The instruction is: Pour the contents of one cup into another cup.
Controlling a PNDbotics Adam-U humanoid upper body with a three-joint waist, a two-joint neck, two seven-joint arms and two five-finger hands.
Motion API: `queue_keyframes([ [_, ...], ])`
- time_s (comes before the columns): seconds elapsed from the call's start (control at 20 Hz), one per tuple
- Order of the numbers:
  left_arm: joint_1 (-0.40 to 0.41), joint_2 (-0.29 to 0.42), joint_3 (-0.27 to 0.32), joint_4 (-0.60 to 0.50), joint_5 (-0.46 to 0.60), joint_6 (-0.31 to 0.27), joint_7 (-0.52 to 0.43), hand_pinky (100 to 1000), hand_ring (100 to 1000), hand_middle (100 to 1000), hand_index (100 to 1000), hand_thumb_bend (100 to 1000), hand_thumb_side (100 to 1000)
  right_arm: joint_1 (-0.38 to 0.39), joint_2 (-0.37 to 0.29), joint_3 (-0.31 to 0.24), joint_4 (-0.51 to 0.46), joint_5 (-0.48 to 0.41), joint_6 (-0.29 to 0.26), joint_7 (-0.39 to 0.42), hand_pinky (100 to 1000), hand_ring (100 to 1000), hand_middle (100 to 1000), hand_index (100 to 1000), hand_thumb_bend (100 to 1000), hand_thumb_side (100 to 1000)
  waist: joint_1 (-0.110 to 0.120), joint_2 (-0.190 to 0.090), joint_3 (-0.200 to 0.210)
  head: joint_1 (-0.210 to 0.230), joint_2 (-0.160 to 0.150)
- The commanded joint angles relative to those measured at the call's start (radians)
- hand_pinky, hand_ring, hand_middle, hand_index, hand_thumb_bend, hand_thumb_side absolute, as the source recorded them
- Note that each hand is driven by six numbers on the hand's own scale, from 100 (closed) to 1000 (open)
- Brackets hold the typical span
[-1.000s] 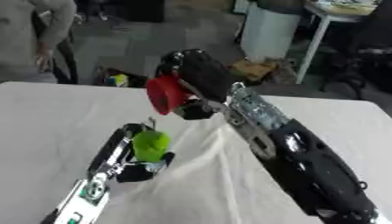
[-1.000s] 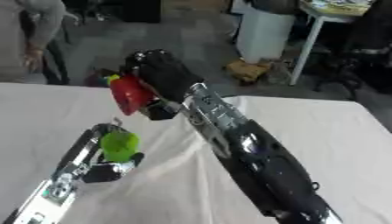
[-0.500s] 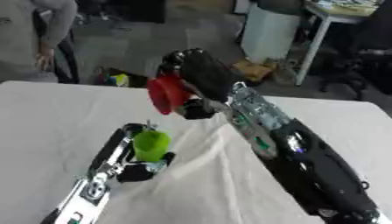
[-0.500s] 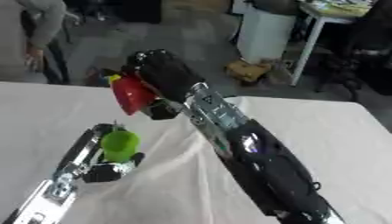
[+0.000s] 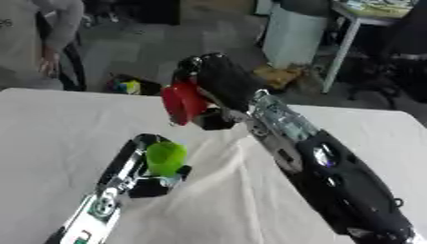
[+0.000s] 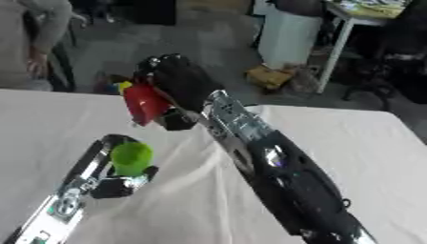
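Note:
My right hand (image 5: 218, 86) is shut on a red cup (image 5: 183, 104), held in the air and tipped over to the left, its mouth pointing down and left. Just below and left of it is a green cup (image 5: 165, 158), upright in the air above the white table, with my left hand (image 5: 147, 171) shut on it from the near side. The red cup's lower edge hangs a short way above the green cup's rim. What is inside the red cup is hidden. My right arm runs from the lower right up to the red cup; my left arm comes in from the lower left.
A white cloth covers the table (image 5: 58, 128), wrinkled near the middle. Beyond the far edge are a dark floor, a white bin (image 5: 292, 33), a desk leg and a cardboard box (image 5: 279, 76). A person stands at the far left.
The red cup has tipped a little further down toward the green cup. The left hand and green cup have stayed in place.

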Motion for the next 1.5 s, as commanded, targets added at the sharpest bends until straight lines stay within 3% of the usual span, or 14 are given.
queue_keyframes([
  [0.05, -0.017, 0.013, 0.0, -0.02, 0.0, -0.002, 0.001, 100, 224, 338, 569, 258, 241, -0.026, -0.02, -0.013, -0.019, 0.017, -0.006, -0.004, 520, 412, 475, 596, 100, 100, 0.007, -0.021, -0.002, 0.002, -0.008],
  [1.2, -0.017, 0.014, 0.001, -0.019, -0.001, -0.003, 0.0, 100, 224, 338, 569, 254, 242, -0.025, -0.022, -0.014, -0.021, 0.023, -0.005, -0.011, 526, 413, 474, 595, 100, 100, 0.009, -0.023, -0.006, 0.006, -0.007],
  [1.5, -0.017, 0.017, 0.008, -0.018, 0.002, 0.0, 0.006, 100, 223, 338, 569, 252, 243, -0.015, -0.026, -0.03, -0.023, -0.04, 0.033, -0.018, 514, 404, 465, 598, 100, 100, 0.012, -0.024, -0.005, 0.009, -0.007],
])
